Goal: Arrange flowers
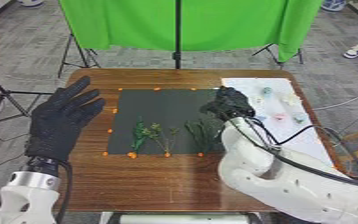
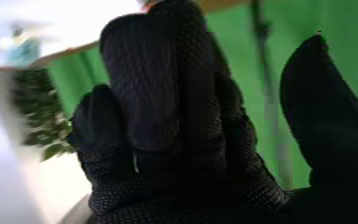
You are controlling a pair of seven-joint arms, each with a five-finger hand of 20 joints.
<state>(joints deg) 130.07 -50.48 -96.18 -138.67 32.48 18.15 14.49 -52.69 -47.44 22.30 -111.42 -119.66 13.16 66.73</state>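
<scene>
In the head view, my left hand (image 1: pixel 62 117) is at the left of the table, its fingers straight and spread. My right hand (image 1: pixel 232 103) is over the border between the dark mat (image 1: pixel 162 107) and the white sheet (image 1: pixel 309 134). Green stems with leaves (image 1: pixel 140 135), a thin yellowish sprig (image 1: pixel 162 138) and long green leaves (image 1: pixel 198 132) lie on the mat's near half. A pale blue flower (image 1: pixel 267 92), a pink flower (image 1: pixel 279 118) and whitish flowers (image 1: pixel 291 100) lie on the sheet. In the right wrist view, my right hand (image 2: pixel 171 125) has partly curled fingers; a pale blue flower (image 2: pixel 23 51) is beyond.
Orange pieces (image 1: pixel 132 155) dot the mat's edges. The brown table (image 1: pixel 171 187) surrounds mat and sheet. A green cloth (image 1: pixel 233 25) on stands is behind the table. Black cables (image 1: pixel 309 129) run along the right arm. Dark green foliage (image 2: pixel 40 110) shows in the right wrist view.
</scene>
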